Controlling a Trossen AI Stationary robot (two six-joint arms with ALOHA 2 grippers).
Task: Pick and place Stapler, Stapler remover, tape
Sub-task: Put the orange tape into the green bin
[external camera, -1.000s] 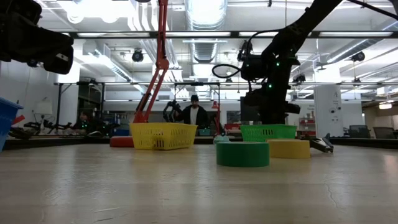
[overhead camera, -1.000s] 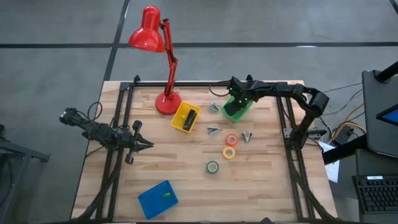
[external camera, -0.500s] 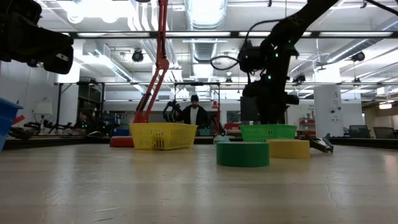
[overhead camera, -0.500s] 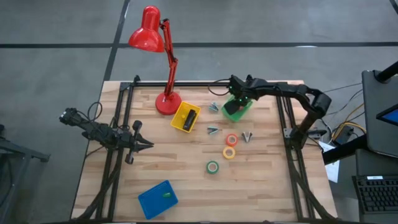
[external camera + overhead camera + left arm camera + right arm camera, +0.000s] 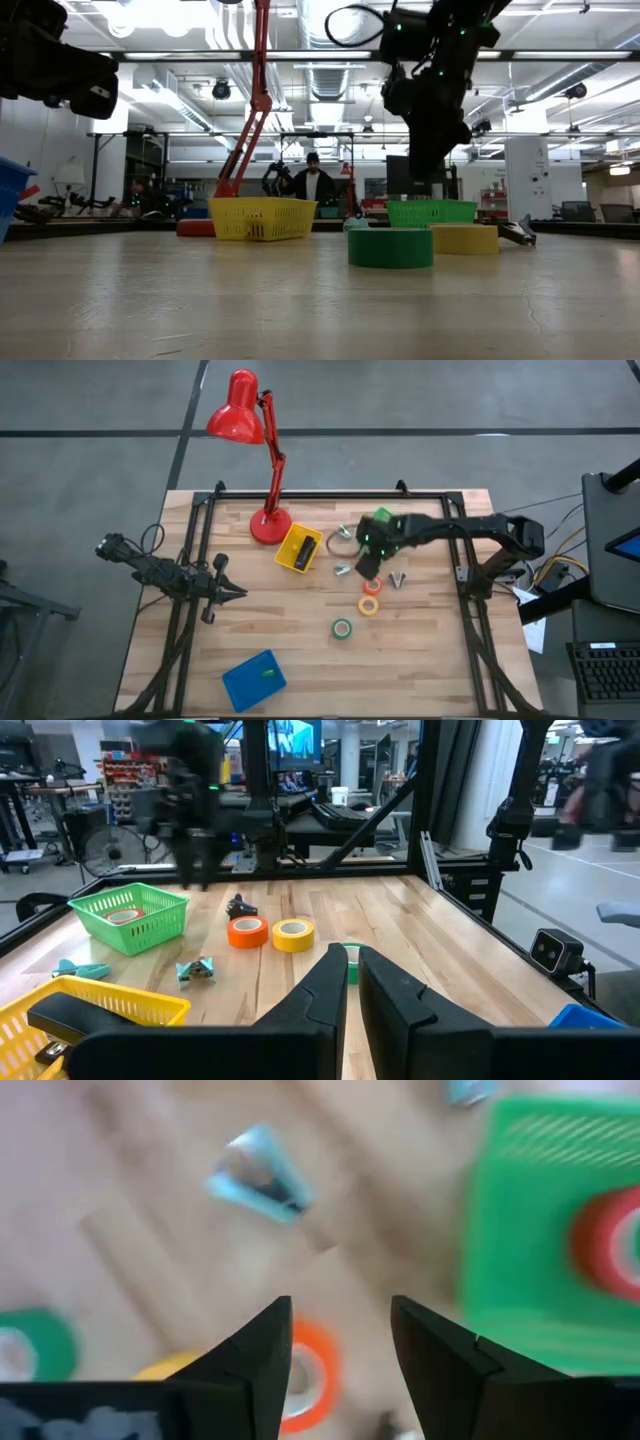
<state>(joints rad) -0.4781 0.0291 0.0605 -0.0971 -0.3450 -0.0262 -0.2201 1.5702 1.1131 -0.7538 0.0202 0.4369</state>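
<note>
Red tape [image 5: 612, 1240] sits in green basket [image 5: 520, 1230]; my right claw [image 5: 340, 1350] open, empty, above orange tape [image 5: 312, 1375]; left claw [image 5: 349, 982] closed.

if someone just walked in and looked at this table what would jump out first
The red desk lamp leaning over the table's far edge stands out most, its round base beside the yellow basket. Next is the right gripper, jaws open, hovering above the orange tape near the green basket, which holds a red tape roll.

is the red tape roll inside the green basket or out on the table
Inside. The red tape roll lies within the green basket, as both wrist views show.
</note>
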